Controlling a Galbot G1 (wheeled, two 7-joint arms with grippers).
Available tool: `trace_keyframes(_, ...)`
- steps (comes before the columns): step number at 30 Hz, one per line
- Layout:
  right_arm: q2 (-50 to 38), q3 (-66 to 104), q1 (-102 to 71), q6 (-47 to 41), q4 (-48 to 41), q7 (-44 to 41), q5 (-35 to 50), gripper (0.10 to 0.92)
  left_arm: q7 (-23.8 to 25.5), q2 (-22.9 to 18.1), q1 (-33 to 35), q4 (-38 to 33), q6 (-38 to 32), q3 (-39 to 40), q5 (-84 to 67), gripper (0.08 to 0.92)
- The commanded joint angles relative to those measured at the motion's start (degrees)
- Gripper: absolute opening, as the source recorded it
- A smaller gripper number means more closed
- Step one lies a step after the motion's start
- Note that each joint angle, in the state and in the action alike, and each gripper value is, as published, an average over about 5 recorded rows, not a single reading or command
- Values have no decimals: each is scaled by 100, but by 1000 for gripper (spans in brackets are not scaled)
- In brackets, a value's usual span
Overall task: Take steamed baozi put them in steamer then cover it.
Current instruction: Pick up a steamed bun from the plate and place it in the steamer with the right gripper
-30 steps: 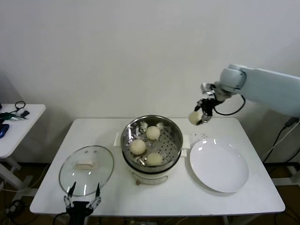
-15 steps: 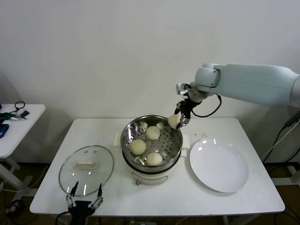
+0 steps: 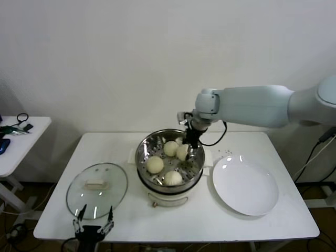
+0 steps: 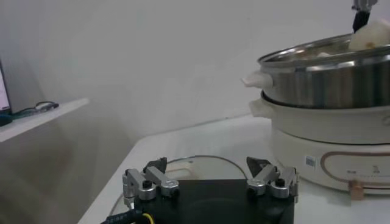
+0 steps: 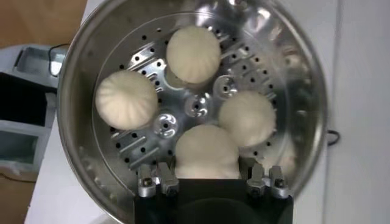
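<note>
The steamer (image 3: 140,157) stands mid-table on its white base. Three baozi lie in it (image 3: 170,148) (image 3: 154,164) (image 3: 172,178). My right gripper (image 3: 185,151) reaches down into the basket, shut on a fourth baozi (image 3: 181,153) at the far right side. In the right wrist view the held baozi (image 5: 206,152) sits between the fingers of that gripper (image 5: 206,175), above the perforated bottom (image 5: 195,106), beside the others (image 5: 194,53) (image 5: 126,99) (image 5: 247,117). The glass cover (image 3: 113,181) lies flat on the table, left of the steamer. My left gripper (image 3: 93,227) is open at the front edge, just before the cover (image 4: 183,165).
A bare white plate (image 3: 245,185) lies right of the steamer. A small side table (image 3: 16,137) with cables stands at the far left. In the left wrist view the steamer (image 4: 329,67) rises close behind the left gripper (image 4: 210,179).
My right arm has swung left from beyond the plate to over the steamer and lowered the held baozi into the basket. The left arm has not moved.
</note>
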Motion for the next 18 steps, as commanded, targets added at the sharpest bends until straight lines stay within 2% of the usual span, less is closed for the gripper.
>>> trace_keyframes(1, 253, -149, -215, -39, 11, 36, 4, 670, 4, 4, -27, 22, 15, 1, -13, 823)
trace_keyframes(11, 144, -127, -244, -92, 23, -23, -274, 671, 6, 16, -47, 62, 17, 4, -13, 823)
trace_keyframes(18, 50, -22, -189, -101, 18, -112, -342, 804, 7, 15, -55, 56, 25, 9, 5, 823)
